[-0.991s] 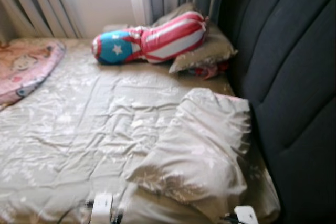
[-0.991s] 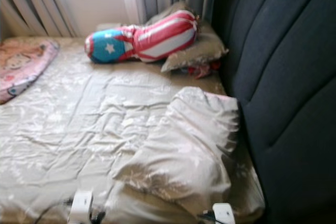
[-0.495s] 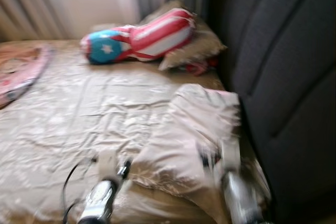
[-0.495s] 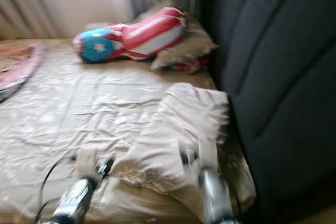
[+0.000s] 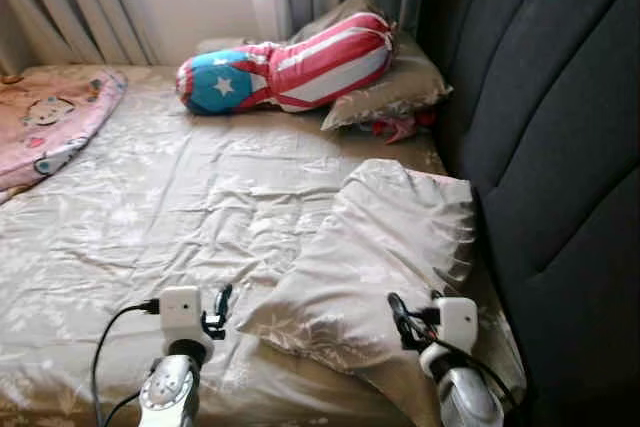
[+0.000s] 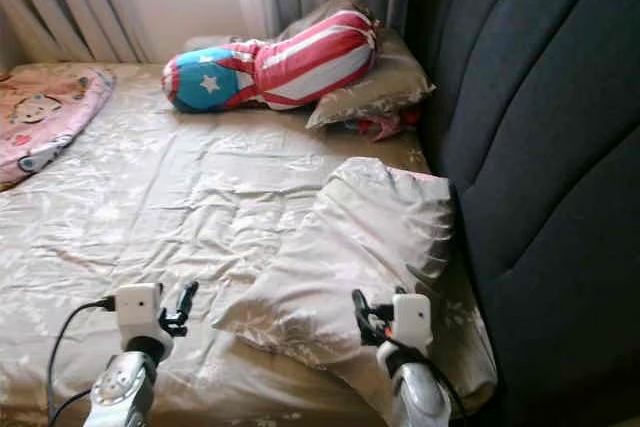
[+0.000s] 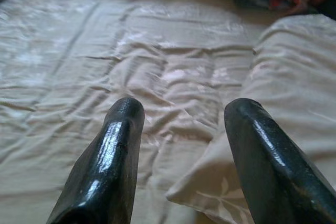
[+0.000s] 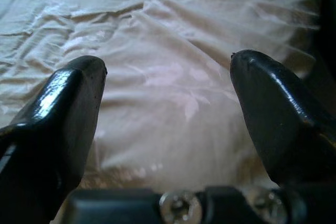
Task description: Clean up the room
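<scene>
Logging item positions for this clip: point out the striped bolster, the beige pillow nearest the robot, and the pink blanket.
striped bolster (image 5: 300,72), left eye view, on its red-and-white striped middle.
beige pillow (image 5: 375,252), left eye view, on its top face.
pink blanket (image 5: 45,127), left eye view, on its printed surface.

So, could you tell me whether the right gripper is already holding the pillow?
No, the right gripper is open above the pillow, its fingers apart and gripping nothing.

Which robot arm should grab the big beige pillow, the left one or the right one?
Probably the right. The right gripper is open and hovers over the near beige pillow, which lies straight ahead of its fingers. The left gripper, also open, hangs over the sheet beside the pillow's corner.
</scene>
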